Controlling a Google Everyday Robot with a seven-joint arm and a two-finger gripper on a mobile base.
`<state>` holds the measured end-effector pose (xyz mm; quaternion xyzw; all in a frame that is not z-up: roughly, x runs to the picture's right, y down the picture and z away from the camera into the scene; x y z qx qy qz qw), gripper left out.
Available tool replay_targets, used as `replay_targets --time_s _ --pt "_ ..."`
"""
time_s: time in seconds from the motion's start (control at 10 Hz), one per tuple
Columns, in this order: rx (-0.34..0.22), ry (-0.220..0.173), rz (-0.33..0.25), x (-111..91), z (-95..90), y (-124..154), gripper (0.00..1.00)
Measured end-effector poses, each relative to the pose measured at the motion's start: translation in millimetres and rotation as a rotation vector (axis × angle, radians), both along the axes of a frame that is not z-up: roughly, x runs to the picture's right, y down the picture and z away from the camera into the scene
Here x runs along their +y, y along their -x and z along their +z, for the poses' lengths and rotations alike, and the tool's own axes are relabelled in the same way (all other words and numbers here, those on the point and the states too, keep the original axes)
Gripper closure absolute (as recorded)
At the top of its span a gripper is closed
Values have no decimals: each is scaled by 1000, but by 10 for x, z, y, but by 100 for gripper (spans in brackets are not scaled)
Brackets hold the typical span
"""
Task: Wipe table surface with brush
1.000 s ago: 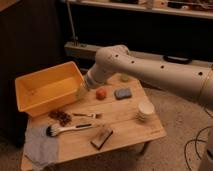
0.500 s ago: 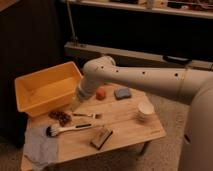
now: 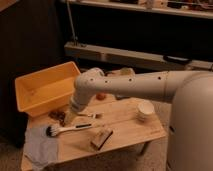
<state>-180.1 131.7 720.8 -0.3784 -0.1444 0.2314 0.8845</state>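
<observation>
The arm (image 3: 130, 86) enters from the right and runs left above the far half of the surface (image 3: 126, 129). It bends at a rounded elbow near the tub (image 3: 44, 90). From the elbow the last link slopes down and to the left and ends over the left-centre of the surface. The pincer (image 3: 69, 119) sits at this lower end, pointing down, well above the planks. Whether the pincer is wide or narrow cannot be told, and nothing is seen held in it.

The brush (image 3: 70, 128) lies flat on the surface, just near of the pincer. Its round head is to the left, against the edge of the cloth (image 3: 39, 146). Its pale handle runs right and passes under the tip of the pincer. There is no contact between pincer and handle.

A block brush (image 3: 101, 138) lies to the right of the handle, nearer the front edge. A cup (image 3: 145, 111) stands at the right end.
</observation>
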Motion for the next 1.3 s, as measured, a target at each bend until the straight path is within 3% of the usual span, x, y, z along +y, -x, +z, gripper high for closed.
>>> replay_targets --time_s 0.4,0.6,1.1,1.3 --pt "-20 -7 -101 514 187 204 35" --pt "-17 -13 -114 636 323 222 35" --pt "-24 -32 -108 628 550 223 35" --pt "-26 -45 -134 664 665 249 35"
